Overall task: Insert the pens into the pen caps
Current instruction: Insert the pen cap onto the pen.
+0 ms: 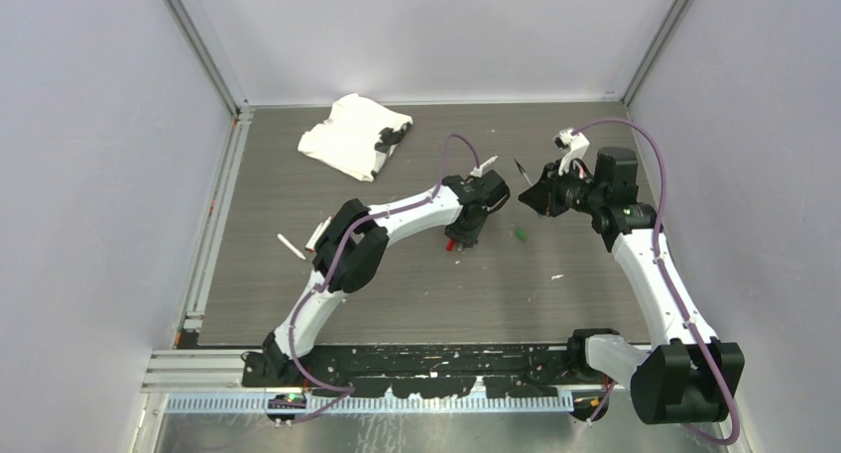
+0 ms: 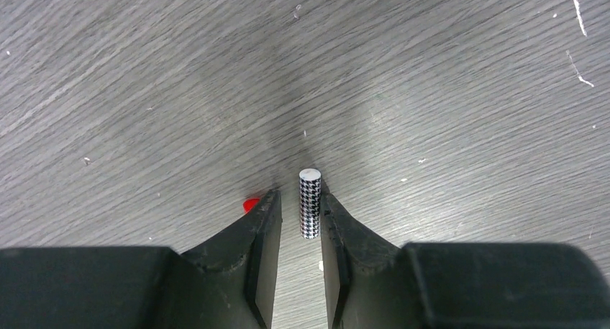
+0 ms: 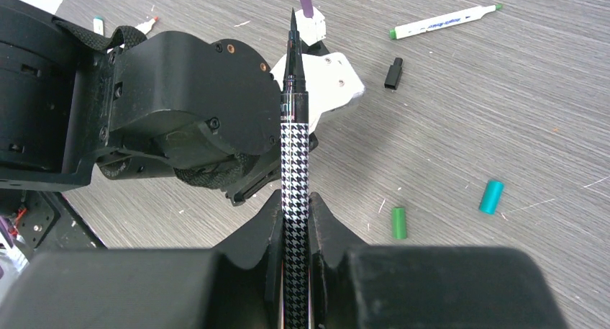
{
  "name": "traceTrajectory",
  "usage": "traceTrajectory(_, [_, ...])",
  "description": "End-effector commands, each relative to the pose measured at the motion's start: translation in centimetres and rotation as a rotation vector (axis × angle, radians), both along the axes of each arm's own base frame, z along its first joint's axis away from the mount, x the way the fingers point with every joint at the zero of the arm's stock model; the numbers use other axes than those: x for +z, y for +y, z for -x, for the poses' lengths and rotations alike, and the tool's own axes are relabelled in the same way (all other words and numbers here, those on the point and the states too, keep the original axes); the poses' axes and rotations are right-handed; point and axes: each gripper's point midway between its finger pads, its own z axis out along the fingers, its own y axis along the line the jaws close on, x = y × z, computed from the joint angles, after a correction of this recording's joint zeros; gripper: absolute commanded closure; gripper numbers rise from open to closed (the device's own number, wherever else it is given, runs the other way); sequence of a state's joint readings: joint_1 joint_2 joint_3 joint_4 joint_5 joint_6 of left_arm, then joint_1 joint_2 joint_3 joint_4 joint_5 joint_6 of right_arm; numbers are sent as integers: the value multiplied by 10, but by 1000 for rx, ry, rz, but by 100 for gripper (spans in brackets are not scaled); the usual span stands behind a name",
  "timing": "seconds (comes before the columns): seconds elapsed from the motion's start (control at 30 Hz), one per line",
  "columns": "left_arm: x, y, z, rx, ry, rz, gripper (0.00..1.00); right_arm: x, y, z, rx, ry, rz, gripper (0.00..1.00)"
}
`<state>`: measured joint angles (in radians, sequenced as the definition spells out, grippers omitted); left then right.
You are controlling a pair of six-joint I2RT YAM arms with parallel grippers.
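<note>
Houndstooth pen [image 3: 295,149], black-and-white barrel with a dark pointed tip, is clamped between the right gripper [image 3: 295,203] fingers, tip pointing away from it. Matching houndstooth cap [image 2: 310,203] sits between the left gripper [image 2: 298,196] fingers, touching one, with a gap at the other; jaws slightly apart. Red cap [image 2: 250,204] lies just left. Green cap [image 3: 398,222] and teal cap [image 3: 491,196] lie right of the pen.

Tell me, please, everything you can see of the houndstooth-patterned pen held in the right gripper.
The houndstooth pen is slim, with a black-and-white houndstooth barrel, a black band bearing small print I cannot read, and a black section tapering to a fine pointed tip. It is uncapped. The right gripper clamps its barrel, both fingers touching it, the tip pointing away from the wrist. Its rear end is hidden between the fingers.
</note>
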<state>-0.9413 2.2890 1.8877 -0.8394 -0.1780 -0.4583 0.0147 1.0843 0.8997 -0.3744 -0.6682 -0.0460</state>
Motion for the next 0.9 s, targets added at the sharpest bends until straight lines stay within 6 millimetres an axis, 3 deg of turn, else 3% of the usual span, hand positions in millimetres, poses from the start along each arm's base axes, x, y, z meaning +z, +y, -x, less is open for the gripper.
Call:
traceTrajectory(0.0, [-53,29,22,-39,141,-143,71,17,3,-3,11,-59,-17,99])
traceTrajectory(0.3, [-65,26,24,-39,197,-108,81,18,3,-3,13,-61,-19,99])
traceTrajectory(0.37, [-67,25,25,-41,210,-101,87,18,3,-3,13,-61,-20,99])
traceTrajectory(0.43, [-69,27,26,-40,219,-98,99,18,3,-2,15,-60,-21,99])
traceTrajectory(0.53, [-62,27,21,-30,195,-80,99,18,4,-2,20,-59,-23,99])
traceTrajectory(0.67, [-32,21,5,2,81,10,99,17,4,-1,22,-60,-19,99])
traceTrajectory(0.87, [37,1,-14,74,-113,281,99,16,8,3,53,-63,-29,99])
